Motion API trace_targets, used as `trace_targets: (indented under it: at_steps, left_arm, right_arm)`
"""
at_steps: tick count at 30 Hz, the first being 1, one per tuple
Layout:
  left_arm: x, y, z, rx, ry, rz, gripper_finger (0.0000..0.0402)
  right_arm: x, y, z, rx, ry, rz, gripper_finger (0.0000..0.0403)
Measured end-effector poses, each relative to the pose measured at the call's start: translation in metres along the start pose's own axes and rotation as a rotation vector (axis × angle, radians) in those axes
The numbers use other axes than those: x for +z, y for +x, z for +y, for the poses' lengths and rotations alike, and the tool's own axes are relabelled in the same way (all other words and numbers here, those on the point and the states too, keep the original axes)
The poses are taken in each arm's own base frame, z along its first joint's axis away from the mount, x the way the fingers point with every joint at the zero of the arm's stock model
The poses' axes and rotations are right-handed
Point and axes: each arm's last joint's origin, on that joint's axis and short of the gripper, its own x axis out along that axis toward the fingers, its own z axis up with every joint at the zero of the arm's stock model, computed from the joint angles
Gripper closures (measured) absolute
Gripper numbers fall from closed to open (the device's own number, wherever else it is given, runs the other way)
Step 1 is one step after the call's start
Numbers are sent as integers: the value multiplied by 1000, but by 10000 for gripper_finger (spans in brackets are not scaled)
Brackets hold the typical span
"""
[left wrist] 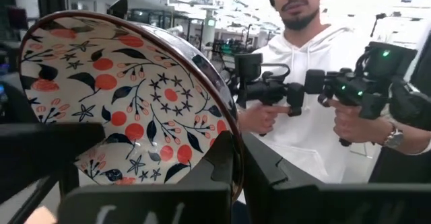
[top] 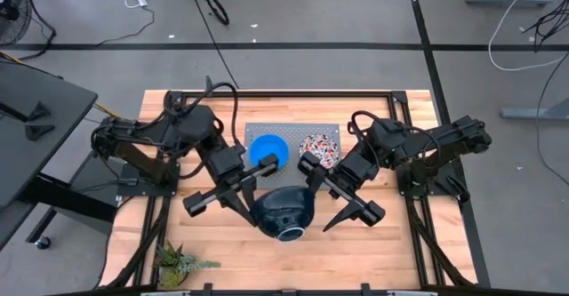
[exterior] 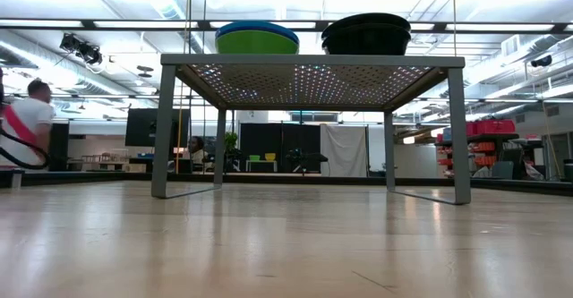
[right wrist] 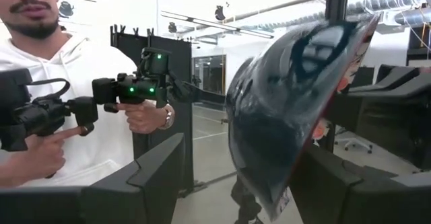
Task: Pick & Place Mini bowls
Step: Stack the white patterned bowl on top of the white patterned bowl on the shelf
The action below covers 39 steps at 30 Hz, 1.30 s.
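Floral bowl [left wrist: 128, 103] is pinched at its rim by the left gripper [left wrist: 229, 177], just in front of the tray [top: 267, 129]; right gripper [top: 342, 198] is spread wide, empty. Probably glazed, slippery, breakable; best gripped by the rim.

A floral bowl [left wrist: 128, 96], white inside with red berries and dark leaves and glossy dark outside [top: 283, 211], is tilted on edge in mid-air at the lower centre of the high view, its foot ring facing the camera. At the centre of that view a bright blue bowl [top: 268, 148] sits upright, with another floral bowl [top: 320, 148] to its right. In the low view a blue-over-green stack [exterior: 257, 37] and a dark stack [exterior: 366, 33] stand at the top centre.
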Motion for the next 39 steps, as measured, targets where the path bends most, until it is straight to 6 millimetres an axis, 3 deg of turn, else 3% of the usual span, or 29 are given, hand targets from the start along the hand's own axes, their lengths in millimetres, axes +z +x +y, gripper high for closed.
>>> trace_targets:
  at_steps: [7,21,27,39]
  left_arm:
    - [-1,0,1,17,6,6,391]
    - [-2,0,1,9,-3,10,391]
    - [-2,1,2,12,-11,9,388]
    - [0,1,3,74,-41,-17,304]
  right_arm:
    - [-1,-1,-1,-4,3,6,179]
    - [-2,-1,-2,3,10,17,340]
    - [-2,-1,-2,8,9,17,349]
    - [-1,-2,-3,11,-6,8,370]
